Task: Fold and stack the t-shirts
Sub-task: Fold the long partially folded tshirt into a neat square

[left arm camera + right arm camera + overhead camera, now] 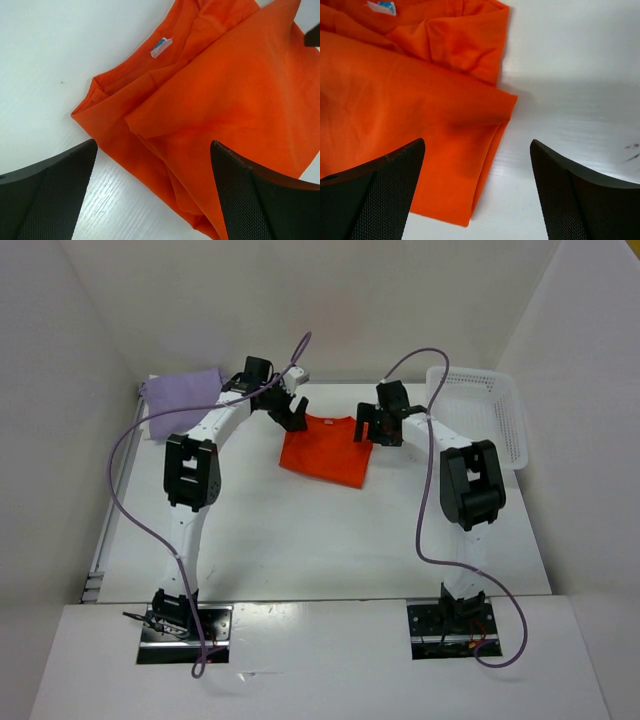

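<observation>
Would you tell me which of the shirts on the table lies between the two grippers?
The orange t-shirt, folded in the middle; the purple t-shirt lies apart at the far left.

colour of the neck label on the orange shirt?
White with a light-blue patch; the label on the orange t-shirt shows best in the left wrist view.

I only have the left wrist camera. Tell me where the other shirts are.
Observer: A purple shirt lies folded flat at the far left corner of the table, apart from the orange shirt.
Operator: Report the right tool.
Observer: The right tool is open and holds nothing. It straddles the orange shirt's right edge.
Operator: Say what else is on the table.
Observer: A white basket sits at the far right. I cannot tell whether anything lies in it.
</observation>
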Controlling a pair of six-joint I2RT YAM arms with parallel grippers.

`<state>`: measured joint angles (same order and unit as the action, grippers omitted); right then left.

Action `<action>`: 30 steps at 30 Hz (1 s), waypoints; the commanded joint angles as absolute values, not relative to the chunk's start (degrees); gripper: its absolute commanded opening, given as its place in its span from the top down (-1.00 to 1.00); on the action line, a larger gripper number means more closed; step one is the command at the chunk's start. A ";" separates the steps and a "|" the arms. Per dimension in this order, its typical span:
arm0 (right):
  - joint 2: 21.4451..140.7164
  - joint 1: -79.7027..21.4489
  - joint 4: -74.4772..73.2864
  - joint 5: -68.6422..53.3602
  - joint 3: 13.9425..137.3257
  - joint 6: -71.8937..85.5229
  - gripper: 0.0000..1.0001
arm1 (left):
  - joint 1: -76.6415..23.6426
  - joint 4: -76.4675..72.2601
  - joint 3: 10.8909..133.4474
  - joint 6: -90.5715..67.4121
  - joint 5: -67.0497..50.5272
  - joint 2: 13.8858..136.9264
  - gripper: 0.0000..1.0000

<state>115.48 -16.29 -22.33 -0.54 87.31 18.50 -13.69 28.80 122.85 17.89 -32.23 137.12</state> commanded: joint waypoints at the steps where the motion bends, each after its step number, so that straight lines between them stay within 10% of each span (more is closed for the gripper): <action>1: 117.94 -12.93 -16.18 -4.74 86.66 18.01 -0.79 | -13.62 27.95 126.29 18.37 -35.86 138.95 -1.00; 16: 125.68 -12.40 -16.52 -9.84 92.72 16.96 -0.54 | -13.62 29.09 131.39 16.70 -33.84 144.67 -0.47; 30: 123.23 -12.39 -18.89 -11.60 92.72 15.91 0.79 | -13.62 30.94 130.87 16.70 -38.41 144.05 0.66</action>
